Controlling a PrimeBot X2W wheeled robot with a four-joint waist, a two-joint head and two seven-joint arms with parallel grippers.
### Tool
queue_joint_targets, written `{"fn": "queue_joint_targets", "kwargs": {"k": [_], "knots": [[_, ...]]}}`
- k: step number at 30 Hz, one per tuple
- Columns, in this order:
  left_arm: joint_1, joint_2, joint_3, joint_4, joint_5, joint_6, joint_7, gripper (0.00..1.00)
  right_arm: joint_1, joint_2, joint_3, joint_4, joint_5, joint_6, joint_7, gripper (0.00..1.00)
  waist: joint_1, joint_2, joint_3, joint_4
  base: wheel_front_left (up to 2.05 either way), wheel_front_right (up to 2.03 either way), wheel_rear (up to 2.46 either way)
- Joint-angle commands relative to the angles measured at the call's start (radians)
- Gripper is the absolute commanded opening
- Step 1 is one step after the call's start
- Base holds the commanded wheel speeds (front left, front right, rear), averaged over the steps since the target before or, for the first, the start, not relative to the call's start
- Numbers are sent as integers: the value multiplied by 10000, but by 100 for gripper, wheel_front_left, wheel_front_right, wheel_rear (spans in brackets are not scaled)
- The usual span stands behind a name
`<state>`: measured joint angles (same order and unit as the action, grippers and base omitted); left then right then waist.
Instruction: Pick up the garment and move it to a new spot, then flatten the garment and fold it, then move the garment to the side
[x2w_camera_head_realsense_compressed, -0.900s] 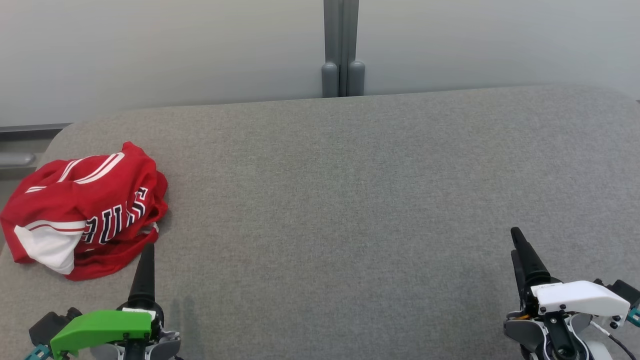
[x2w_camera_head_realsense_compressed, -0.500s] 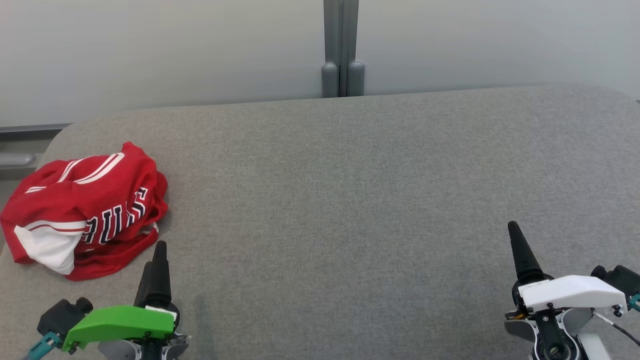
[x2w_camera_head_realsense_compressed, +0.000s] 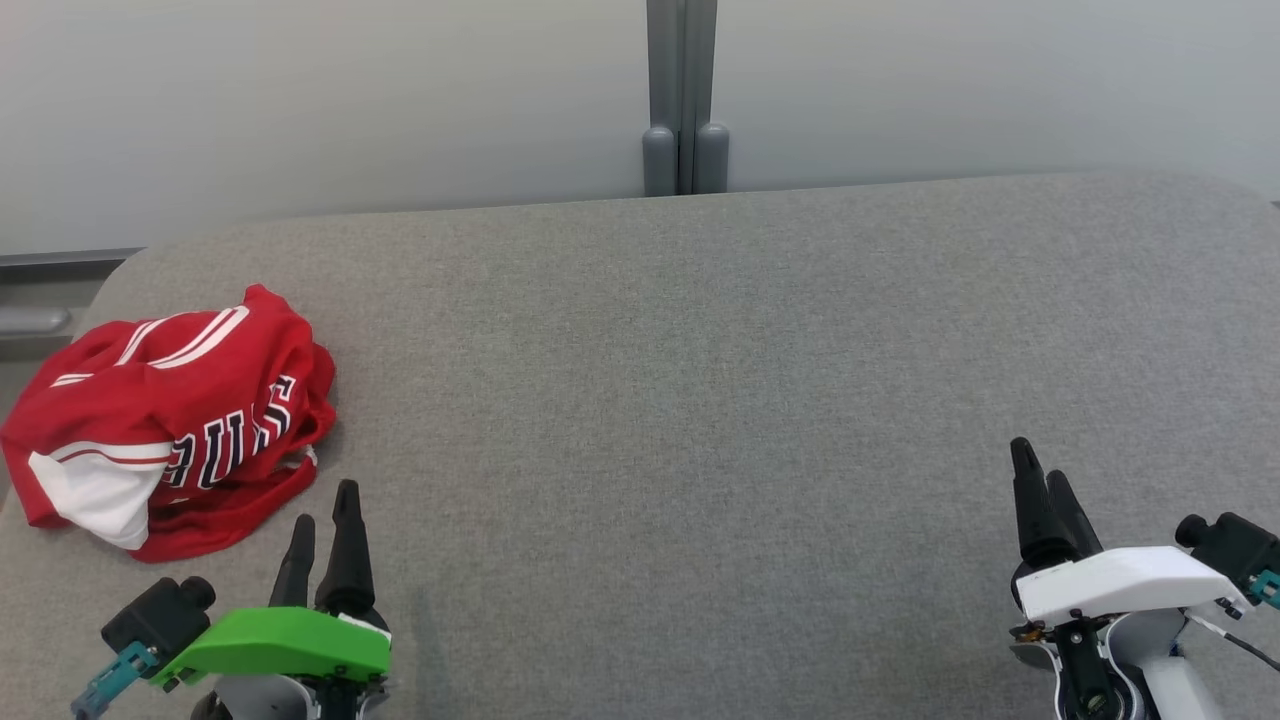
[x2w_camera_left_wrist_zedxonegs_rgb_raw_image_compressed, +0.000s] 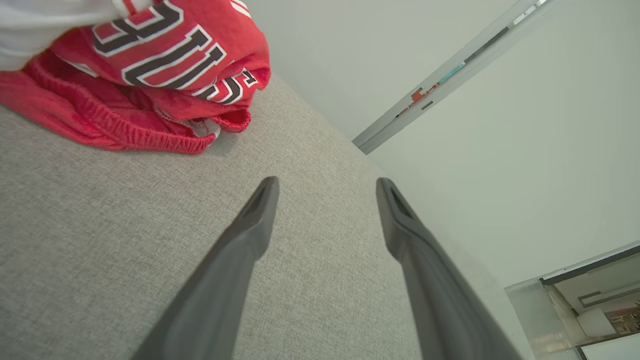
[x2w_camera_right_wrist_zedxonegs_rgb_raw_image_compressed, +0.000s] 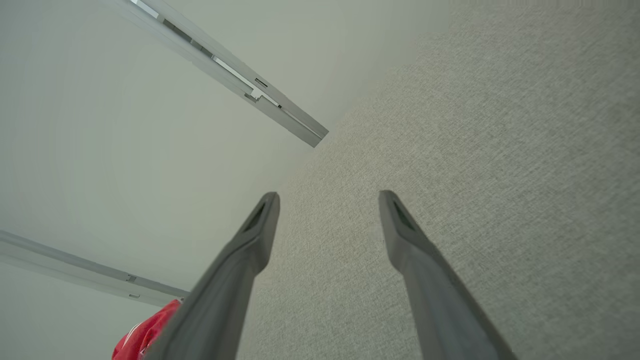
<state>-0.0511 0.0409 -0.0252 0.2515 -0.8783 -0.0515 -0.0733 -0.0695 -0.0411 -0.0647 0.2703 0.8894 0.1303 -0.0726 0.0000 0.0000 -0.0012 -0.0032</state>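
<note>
Red jersey lies crumpled at the far left of the tabletop. It looks soft, light and limp and would likely sag when lifted, so pinch its bunched ribbed edge. The left hand is spread and empty, just beside it. The right hand is spread too, well apart. Both hands have turned since earlier, and the left has slid rightward.

Left hand green-covered, right hand white-covered, plugs seemingly teal.

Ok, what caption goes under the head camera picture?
Crumpled red jersey lies on the grey fabric surface near the open left gripper.
</note>
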Motion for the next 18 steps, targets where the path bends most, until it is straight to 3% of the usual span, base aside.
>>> {"fn": "queue_joint_targets", "kwargs": {"k": [1, 18], "knots": [[-18, 67, -51, -143, 418, 72, -117, 100, -275, -56, -5, -132, -414, 3, -128, 100, 0, 0, 0, 3, 0, 0, 0], [-97, 91, -421, 30, 2764, 322, -621, 100, -281, -74, 5, -6, -2712, 4, -627, 100, 0, 0, -59, 138, 0, 0, 0]]}}
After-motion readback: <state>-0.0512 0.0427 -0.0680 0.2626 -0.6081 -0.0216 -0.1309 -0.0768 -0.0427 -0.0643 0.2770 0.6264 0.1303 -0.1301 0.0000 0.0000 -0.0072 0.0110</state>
